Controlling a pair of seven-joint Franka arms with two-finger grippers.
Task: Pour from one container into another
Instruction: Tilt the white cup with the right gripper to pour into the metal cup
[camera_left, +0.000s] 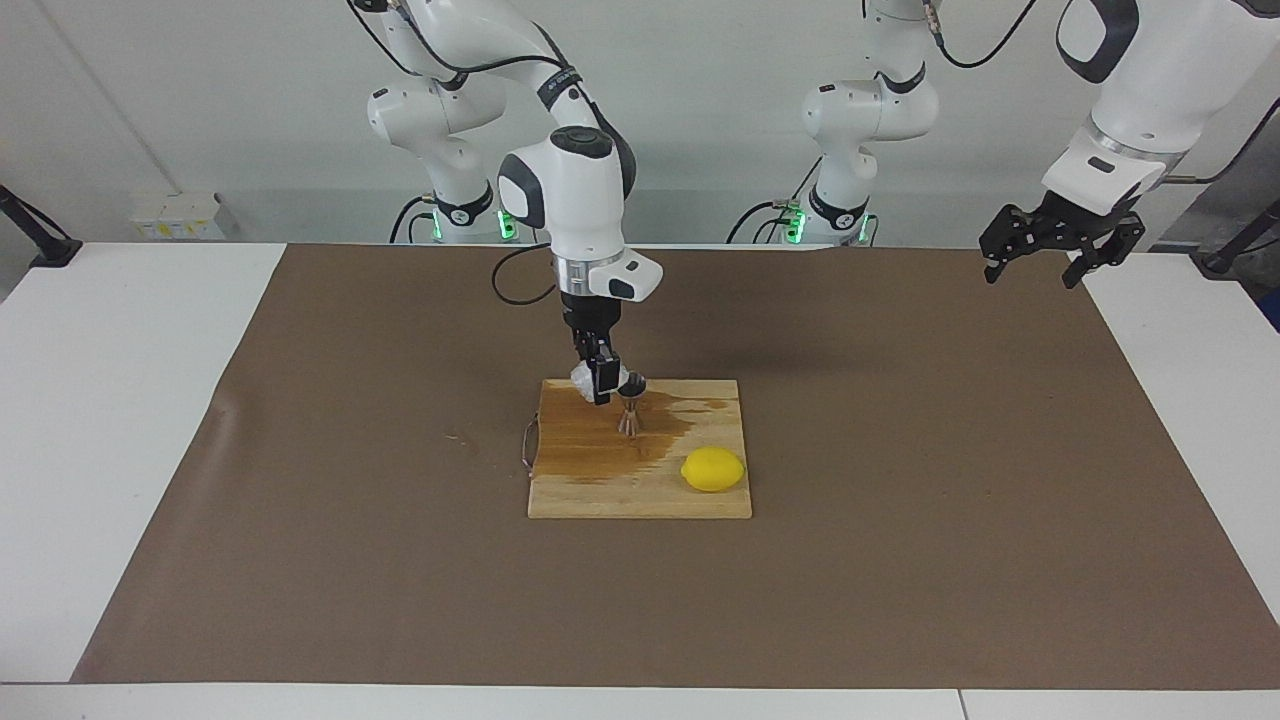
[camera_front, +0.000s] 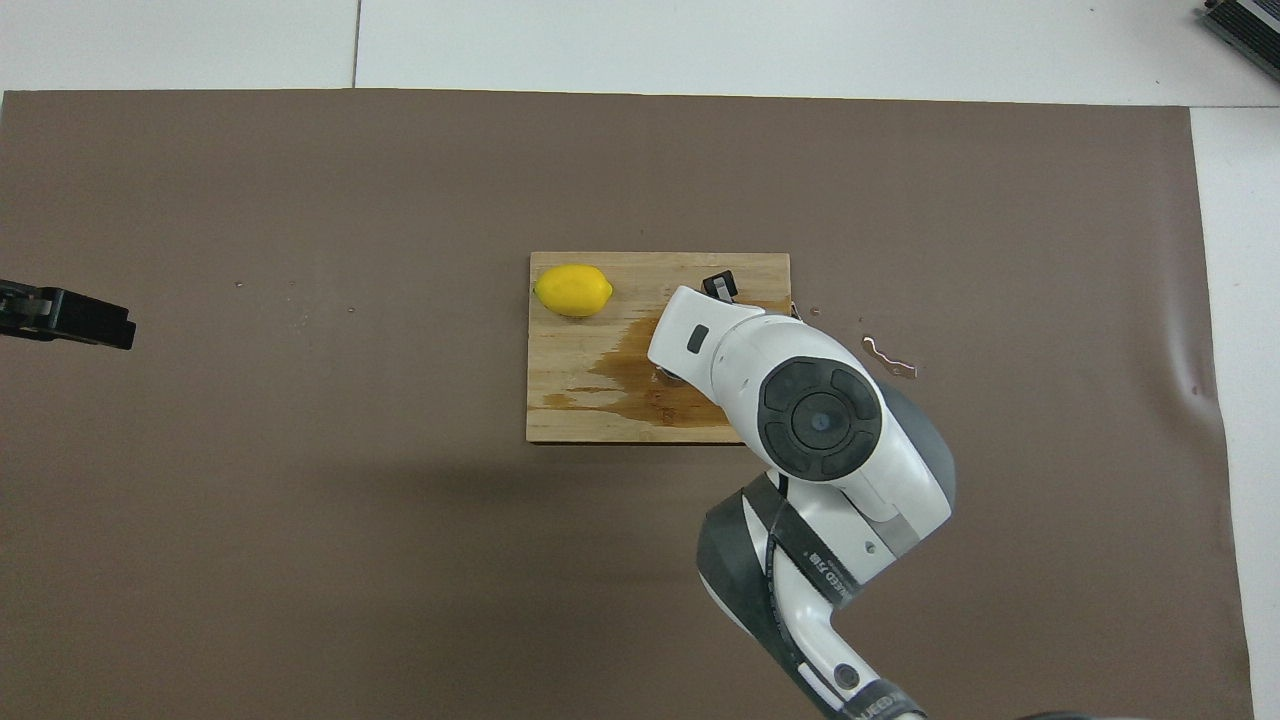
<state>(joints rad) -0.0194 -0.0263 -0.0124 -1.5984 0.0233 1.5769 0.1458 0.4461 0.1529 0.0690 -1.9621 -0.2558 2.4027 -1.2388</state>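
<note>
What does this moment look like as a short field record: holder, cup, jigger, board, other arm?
holder: right gripper, shut on the white cup
cup: white cup, held tipped just above the jigger's top
jigger: steel jigger, upright on the cutting board, apart from the lemon
board: wooden cutting board, with a dark wet patch around the jigger
lemon: lemon on the board's corner farther from the robots, toward the left arm's end
other arm: left gripper, open, waiting raised over the mat's edge at its own end
</note>
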